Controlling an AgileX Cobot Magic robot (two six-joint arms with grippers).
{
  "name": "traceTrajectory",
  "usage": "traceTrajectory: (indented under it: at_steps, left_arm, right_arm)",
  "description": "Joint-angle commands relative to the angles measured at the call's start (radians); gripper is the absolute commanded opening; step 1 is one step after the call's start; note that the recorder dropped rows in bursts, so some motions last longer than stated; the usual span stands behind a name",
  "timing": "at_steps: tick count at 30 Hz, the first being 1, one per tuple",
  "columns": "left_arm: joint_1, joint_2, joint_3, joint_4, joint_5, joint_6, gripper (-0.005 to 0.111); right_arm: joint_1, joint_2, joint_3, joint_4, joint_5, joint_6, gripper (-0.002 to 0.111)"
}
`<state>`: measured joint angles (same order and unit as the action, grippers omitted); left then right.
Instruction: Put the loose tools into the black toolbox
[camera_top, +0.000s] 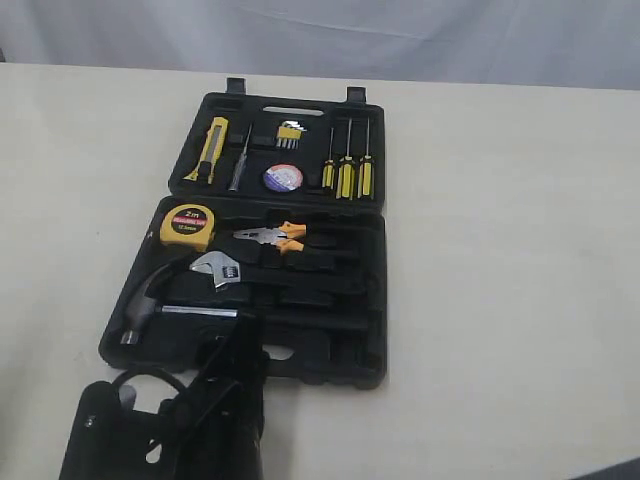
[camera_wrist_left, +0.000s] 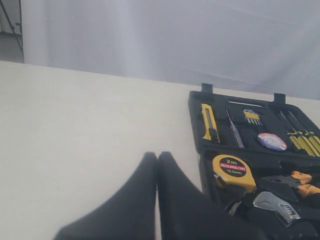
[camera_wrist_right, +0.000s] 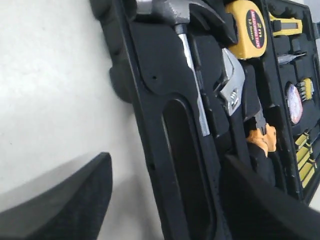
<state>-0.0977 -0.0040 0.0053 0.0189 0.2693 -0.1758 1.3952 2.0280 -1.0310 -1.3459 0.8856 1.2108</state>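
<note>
Four for four by my count: tape measure (camera_top: 187, 226) and pliers (camera_top: 272, 237) sit in the near half of the toolbox (camera_top: 330, 372), with the utility knife (camera_top: 207, 150) and tape roll (camera_top: 283, 178) up in the lid half. Left jaws are pinched together over the table (camera_top: 500, 300) beside the box, holding nothing. Right jaws hang part open over the front rim, by the hammer (camera_top: 150, 300). Risk imo: dip or clamp there and they catch the rim, jolt the case, and the pliers hop out.
</note>
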Motion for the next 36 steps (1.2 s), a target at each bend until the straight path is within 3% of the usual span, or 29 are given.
traceTrajectory:
  at_steps: [1,13,18,22,30,36]
  left_arm:
    - [-0.006,0.004,-0.005,0.004,0.001,-0.001,0.0]
    - [-0.006,0.004,-0.005,0.004,0.001,-0.001,0.0]
    - [-0.006,0.004,-0.005,0.004,0.001,-0.001,0.0]
    - [-0.006,0.004,-0.005,0.004,0.001,-0.001,0.0]
    - [-0.006,0.004,-0.005,0.004,0.001,-0.001,0.0]
    - [-0.006,0.004,-0.005,0.004,0.001,-0.001,0.0]
  right_arm:
    - [-0.027,0.034,-0.003,-0.026,-0.003,-0.007,0.06]
    - [-0.082,0.073,-0.003,-0.064,-0.061,-0.007,0.055]
    - [-0.091,0.073,-0.003,-0.073,-0.063,-0.007,0.029]
    - [-0.091,0.073,-0.003,-0.079,-0.063,-0.007,-0.001]
    - [-0.087,0.046,-0.003,-0.057,-0.062,-0.131,0.0]
    - [-0.068,-0.084,-0.007,0.073,-0.017,-0.286,0.0]
